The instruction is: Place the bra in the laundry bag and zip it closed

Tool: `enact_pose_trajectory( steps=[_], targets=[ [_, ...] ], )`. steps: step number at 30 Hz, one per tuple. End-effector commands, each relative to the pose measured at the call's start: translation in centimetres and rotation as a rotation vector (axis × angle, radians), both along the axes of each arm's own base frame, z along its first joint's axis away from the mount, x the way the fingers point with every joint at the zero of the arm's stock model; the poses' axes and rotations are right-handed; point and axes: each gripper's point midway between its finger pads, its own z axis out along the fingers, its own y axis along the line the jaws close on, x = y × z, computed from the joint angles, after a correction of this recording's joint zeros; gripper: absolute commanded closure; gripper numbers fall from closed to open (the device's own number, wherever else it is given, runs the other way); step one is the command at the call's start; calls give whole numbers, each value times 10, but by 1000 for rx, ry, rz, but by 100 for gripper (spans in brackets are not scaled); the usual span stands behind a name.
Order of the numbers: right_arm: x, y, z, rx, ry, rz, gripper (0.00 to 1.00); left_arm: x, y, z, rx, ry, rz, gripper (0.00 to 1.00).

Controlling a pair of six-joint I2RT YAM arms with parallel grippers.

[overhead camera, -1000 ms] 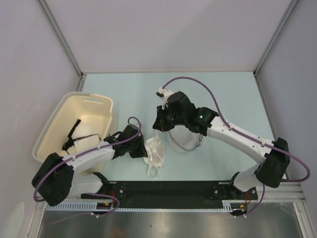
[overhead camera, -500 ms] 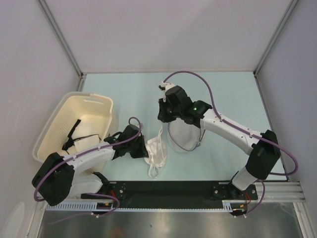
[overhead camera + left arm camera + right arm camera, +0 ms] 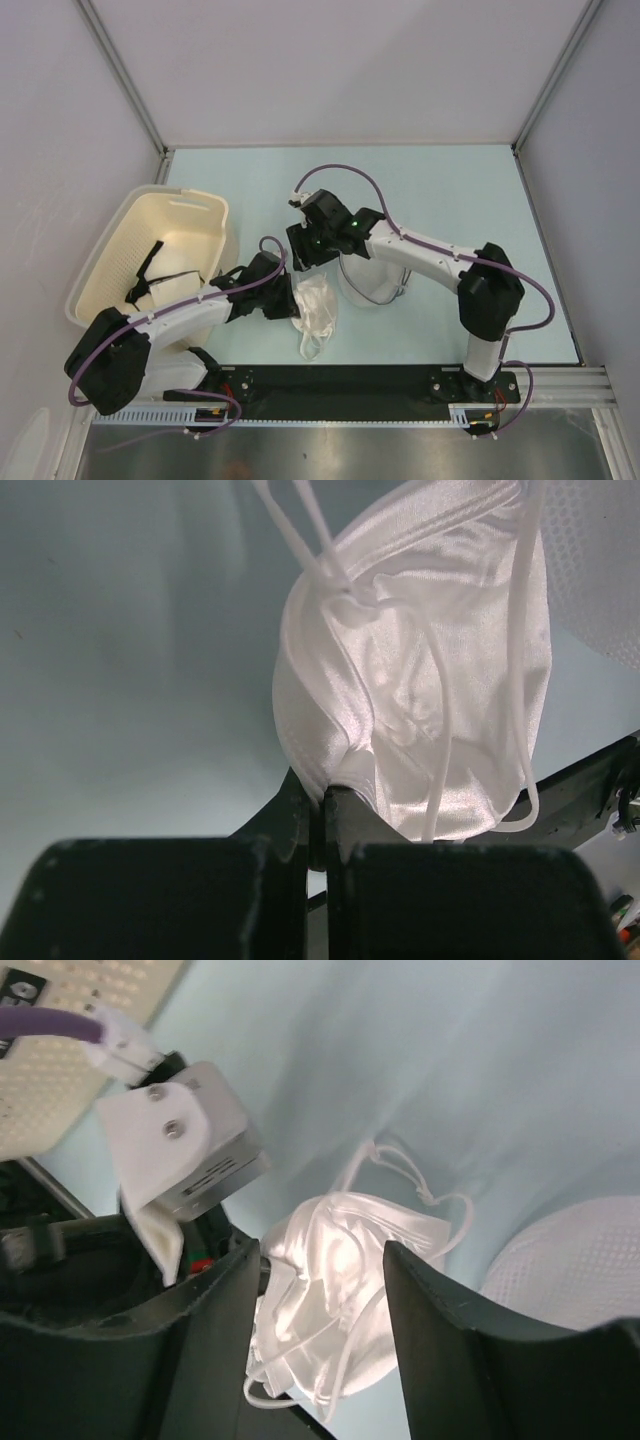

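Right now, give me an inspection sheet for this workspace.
Surface: pale green table, no spills seen.
Job's things: bra crumpled beside the laundry bag, not in it; bag partly under the right arm.
Clutter: cream basket at left, black garment inside.
Grippers: left gripper shut on the bra's edge; right gripper open above the bra.
Cables: purple cables loop along both arms, no snag seen.
Surroundings: grey walls, metal frame posts.
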Motion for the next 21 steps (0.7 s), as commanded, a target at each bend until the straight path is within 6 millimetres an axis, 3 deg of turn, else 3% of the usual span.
enact_pose_trajectory(
  steps=[1, 5, 9, 14, 21],
  targets=[
    [-6, -1, -8, -93, 66, 28, 42, 1, -5, 1, -27, 2, 5, 100],
    [-23, -8, -22, -111, 114, 26, 47, -1, -3, 1, -27, 1, 10, 100],
    [-34, 6, -29, -62, 119, 81, 47, -3, 0, 2, -34, -1, 19, 100],
    [-29, 28, -36, -30, 111, 134, 46, -6, 2, -2, -33, 10, 11, 100],
    [-26, 40, -68, -43, 158, 162, 46, -6, 3, 0, -35, -3, 9, 100]
  ],
)
